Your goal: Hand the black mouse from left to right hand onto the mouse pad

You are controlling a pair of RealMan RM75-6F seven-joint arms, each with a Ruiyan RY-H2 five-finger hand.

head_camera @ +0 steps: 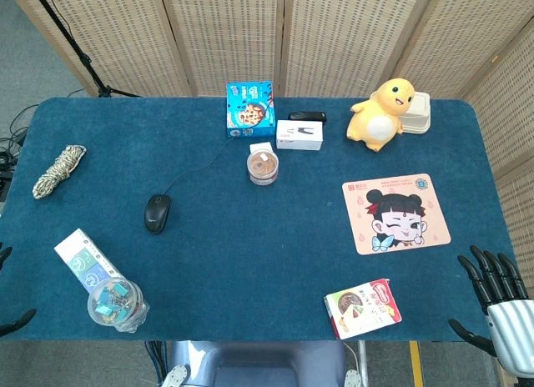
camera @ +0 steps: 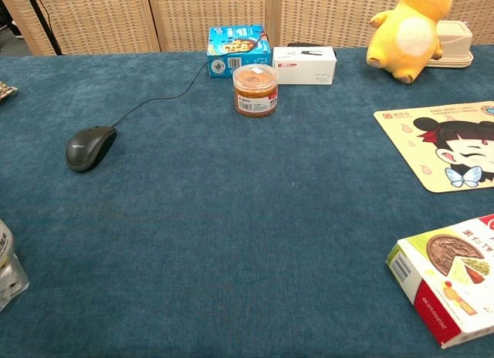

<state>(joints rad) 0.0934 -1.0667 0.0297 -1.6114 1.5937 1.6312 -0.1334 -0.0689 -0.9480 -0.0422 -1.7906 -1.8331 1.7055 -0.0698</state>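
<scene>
Black mouse [head_camera: 157, 213]; pink cartoon-girl mouse pad [head_camera: 395, 213]; dark blue table [head_camera: 250, 262].

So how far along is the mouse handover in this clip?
Nothing looks done yet. The black mouse lies untouched on the table's left side, its cable trailing back. The right hand waits open at the near right edge; only dark fingertips of the left hand show. Pickup, handover and placing on the bare mouse pad all remain.
</scene>
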